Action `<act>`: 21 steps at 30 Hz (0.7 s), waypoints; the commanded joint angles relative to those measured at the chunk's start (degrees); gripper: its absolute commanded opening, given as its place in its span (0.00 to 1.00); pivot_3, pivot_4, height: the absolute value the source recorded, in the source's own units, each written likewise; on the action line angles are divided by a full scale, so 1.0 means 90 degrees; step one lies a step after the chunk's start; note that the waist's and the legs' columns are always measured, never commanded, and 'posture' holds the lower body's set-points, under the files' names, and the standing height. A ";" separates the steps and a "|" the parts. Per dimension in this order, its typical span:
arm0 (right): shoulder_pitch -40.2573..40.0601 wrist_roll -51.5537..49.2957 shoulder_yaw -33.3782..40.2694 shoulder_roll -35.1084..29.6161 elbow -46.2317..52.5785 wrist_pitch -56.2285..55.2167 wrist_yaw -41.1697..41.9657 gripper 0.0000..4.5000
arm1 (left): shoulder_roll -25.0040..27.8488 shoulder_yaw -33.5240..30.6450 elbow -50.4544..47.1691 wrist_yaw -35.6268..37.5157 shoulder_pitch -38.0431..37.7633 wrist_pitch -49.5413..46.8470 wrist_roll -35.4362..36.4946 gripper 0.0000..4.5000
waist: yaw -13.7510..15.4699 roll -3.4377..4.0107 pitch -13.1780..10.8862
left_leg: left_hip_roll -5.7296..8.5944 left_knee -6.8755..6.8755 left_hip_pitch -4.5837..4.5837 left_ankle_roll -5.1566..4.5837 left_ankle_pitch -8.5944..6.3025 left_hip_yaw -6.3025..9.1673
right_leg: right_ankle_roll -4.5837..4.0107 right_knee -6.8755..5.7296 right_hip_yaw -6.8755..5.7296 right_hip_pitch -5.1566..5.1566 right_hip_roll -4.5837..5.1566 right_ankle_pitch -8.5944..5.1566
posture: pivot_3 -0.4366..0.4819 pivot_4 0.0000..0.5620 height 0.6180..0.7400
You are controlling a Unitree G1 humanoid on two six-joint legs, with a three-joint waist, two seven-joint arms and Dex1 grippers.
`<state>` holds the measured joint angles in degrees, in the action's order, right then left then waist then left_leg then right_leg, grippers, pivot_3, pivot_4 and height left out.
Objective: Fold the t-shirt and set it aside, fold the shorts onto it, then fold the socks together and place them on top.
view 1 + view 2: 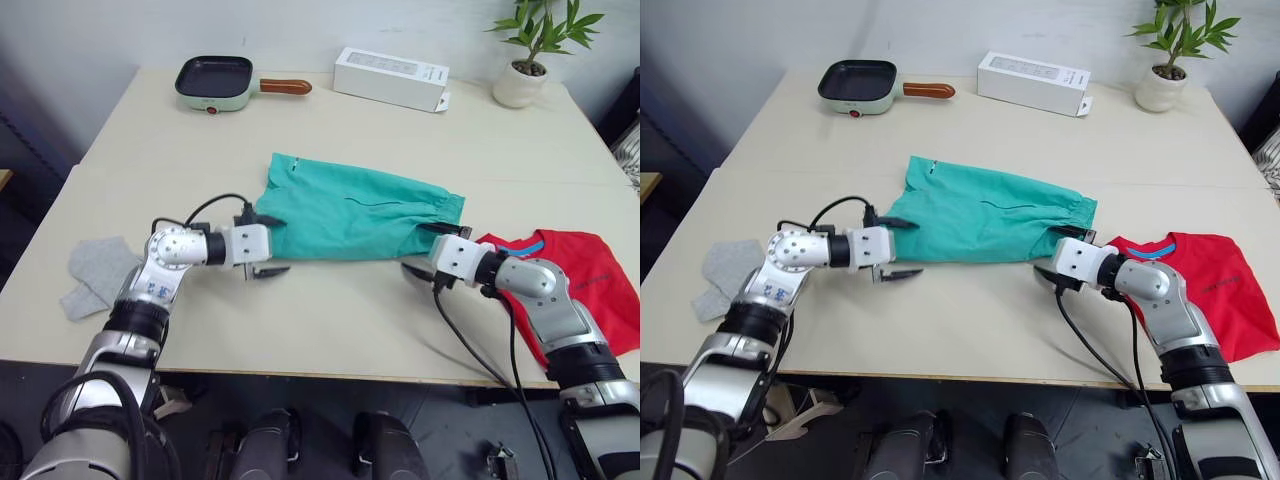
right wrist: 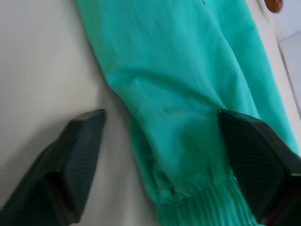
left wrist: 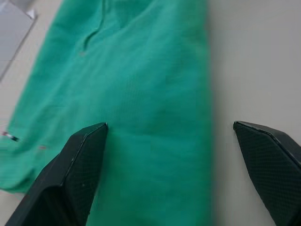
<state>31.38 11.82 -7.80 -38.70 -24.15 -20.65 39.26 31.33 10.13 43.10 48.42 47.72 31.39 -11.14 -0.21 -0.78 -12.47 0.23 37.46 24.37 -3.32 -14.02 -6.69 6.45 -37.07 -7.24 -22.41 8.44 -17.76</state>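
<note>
Straddling opposite ends of the teal fabric shorts (image 1: 355, 212), the left gripper (image 1: 262, 245) and right gripper (image 1: 428, 250) both gape wide, holding nothing. The folded bright red cotton t-shirt (image 1: 585, 280) lies just beyond the shorts' waistband end. Both should pinch the near hem together, then fold evenly to avoid skewed creases.

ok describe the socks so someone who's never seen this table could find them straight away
Start at the light wooden table and go to its near edge on the robot's left, past the teal shorts in the middle. The socks lie there as a small light grey knit bundle beside the left arm. They are the smallest and the only grey fabric; the red t-shirt sits at the opposite end.
</note>
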 commanded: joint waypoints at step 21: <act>-0.1041 -0.2684 0.0225 -0.0494 0.0681 -0.1131 0.2185 0.00 | 0.1056 -0.0438 -0.3068 0.1370 -0.2449 -0.0402 0.2096 0.01 | -0.0166 -0.0002 0.0005 | -0.0005 -0.0034 -0.0016 0.0001 -0.0003 -0.0002 | -0.0001 0.0023 -0.0012 0.0008 0.0002 0.0000 | 0.48 0.27 1.00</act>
<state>23.83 -7.97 -8.01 -41.16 -22.87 -31.51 55.24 39.09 8.77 22.35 59.63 27.49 29.74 4.05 -1.70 -0.80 -12.43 0.18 37.16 24.21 -3.33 -14.06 -6.70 6.44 -36.85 -7.31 -22.31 8.53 -17.76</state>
